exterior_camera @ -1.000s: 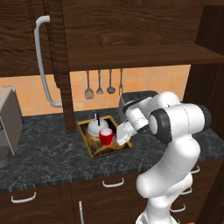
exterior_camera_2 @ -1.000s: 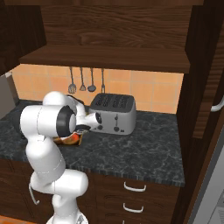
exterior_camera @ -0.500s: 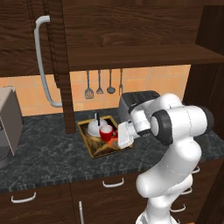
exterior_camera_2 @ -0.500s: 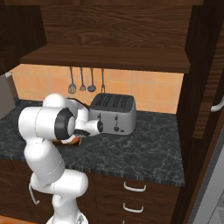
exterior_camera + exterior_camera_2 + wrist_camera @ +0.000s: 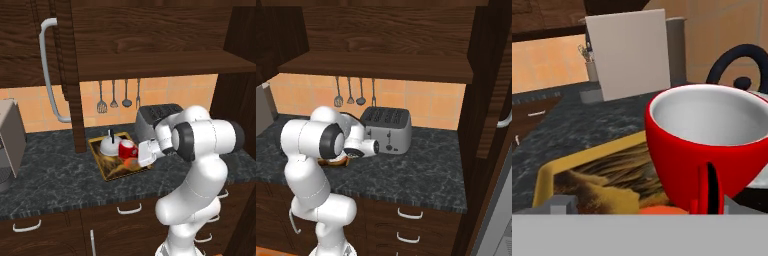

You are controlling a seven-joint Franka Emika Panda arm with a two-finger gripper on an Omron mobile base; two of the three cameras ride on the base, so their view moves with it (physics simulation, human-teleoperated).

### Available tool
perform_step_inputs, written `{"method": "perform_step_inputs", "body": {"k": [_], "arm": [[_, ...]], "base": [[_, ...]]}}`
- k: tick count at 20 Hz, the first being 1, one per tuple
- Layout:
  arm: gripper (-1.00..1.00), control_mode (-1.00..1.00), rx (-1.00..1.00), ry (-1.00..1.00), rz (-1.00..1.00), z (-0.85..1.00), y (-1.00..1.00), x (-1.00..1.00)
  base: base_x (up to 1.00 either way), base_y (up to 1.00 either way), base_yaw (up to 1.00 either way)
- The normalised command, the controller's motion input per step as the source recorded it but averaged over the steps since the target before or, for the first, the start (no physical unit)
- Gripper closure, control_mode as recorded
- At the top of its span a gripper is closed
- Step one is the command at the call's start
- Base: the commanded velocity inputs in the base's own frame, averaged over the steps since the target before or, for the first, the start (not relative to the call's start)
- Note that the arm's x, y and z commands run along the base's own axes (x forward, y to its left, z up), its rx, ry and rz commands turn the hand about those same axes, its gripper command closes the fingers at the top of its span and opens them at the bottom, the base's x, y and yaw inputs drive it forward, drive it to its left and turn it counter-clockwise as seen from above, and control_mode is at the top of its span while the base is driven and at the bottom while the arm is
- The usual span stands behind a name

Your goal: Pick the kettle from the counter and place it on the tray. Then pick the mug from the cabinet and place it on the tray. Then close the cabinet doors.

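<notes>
The red mug [image 5: 128, 149] is tilted over the yellow-rimmed tray [image 5: 106, 172], next to the small silver-white kettle [image 5: 108, 145], which is also on the tray. My gripper [image 5: 136, 156] is open just right of the mug and level with it. In the hand view the mug [image 5: 707, 150] is close ahead, its handle facing me, between my spread fingertips [image 5: 562, 203], and no finger grips it. The kettle's dark handle [image 5: 737, 65] rises behind it, and the tray rim [image 5: 541, 182] runs at the lower left. The cabinet doors [image 5: 35, 45] [image 5: 496, 75] stand open above the counter [image 5: 50, 180].
A boxy silver toaster [image 5: 155, 117] [image 5: 387, 129] stands behind my forearm on the counter. A grey appliance [image 5: 7, 145] sits at the far left. Utensils [image 5: 114, 95] hang on the tiled wall under the cabinet shelf [image 5: 150, 65]. Drawers [image 5: 411, 215] lie below the counter.
My gripper has opened and let go of the mug, which is now tilted over the tray. The hand has shifted slightly; tray and kettle have not moved.
</notes>
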Motion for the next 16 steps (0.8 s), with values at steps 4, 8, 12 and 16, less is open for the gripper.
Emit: {"method": "perform_step_inputs", "body": {"k": [4,8,12,16], "arm": [[-1.00,-1.00,0.04,0.00,-0.02,0.00,-0.09,-0.10],[-1.00,-1.00,0.00,0.06,0.00,0.00,0.07,-0.03],[-1.00,-1.00,-0.06,-0.02,-0.01,0.00,0.12,0.00],[-1.00,-1.00,-0.03,-0.19,-0.12,0.00,0.02,0.00]], "base": [[0.00,0.00,0.00],[0.00,0.00,0.00],[0.00,0.00,0.00],[0.00,0.00,0.00]]}}
